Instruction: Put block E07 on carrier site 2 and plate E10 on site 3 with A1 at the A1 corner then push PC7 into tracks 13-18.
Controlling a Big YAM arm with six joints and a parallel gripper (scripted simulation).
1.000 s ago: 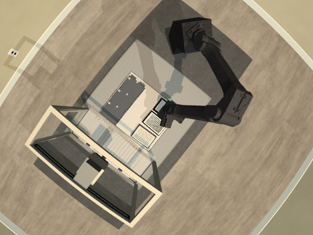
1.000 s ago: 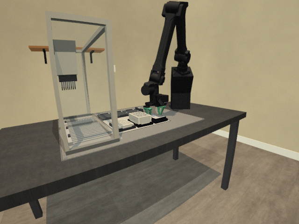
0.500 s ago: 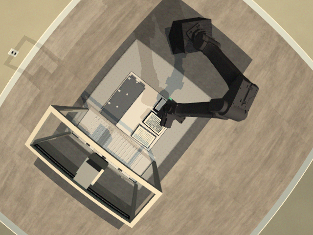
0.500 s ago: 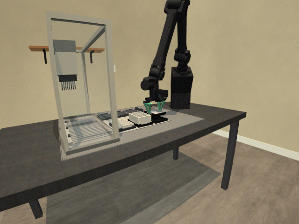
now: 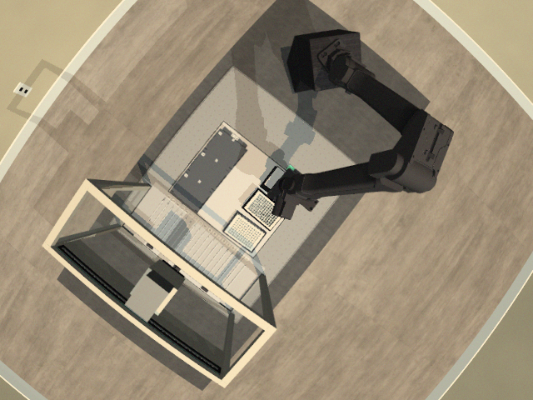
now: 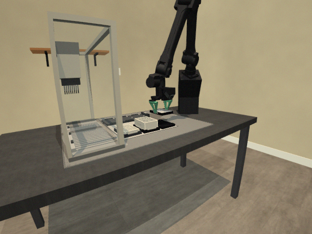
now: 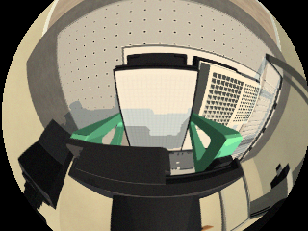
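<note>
My gripper (image 6: 159, 109) is shut on the 384-well plate E10 (image 6: 161, 111), a flat pale plate with a dark skirt. It holds the plate level, a little above the empty black nest S1 (image 6: 166, 124). In the wrist view the plate (image 7: 156, 104) sits between the green fingers. From above, the plate (image 5: 273, 177) is at the arm's tip. The white deep-well block E07 (image 6: 146, 122) stands on nest S2 and also shows in the overhead view (image 5: 262, 207). The 96-well plate E01 (image 6: 128, 128) lies on nest S3. The dark grey carrier PC7 (image 5: 211, 165) lies on the apron, its sites empty.
The glass-framed instrument (image 6: 85, 87) stands over the loading rails (image 5: 201, 242), with a grey pipetting head (image 6: 68, 66) hanging inside. The arm's black base block (image 6: 189, 91) stands at the table's back. The deep-well block is right beside the held plate.
</note>
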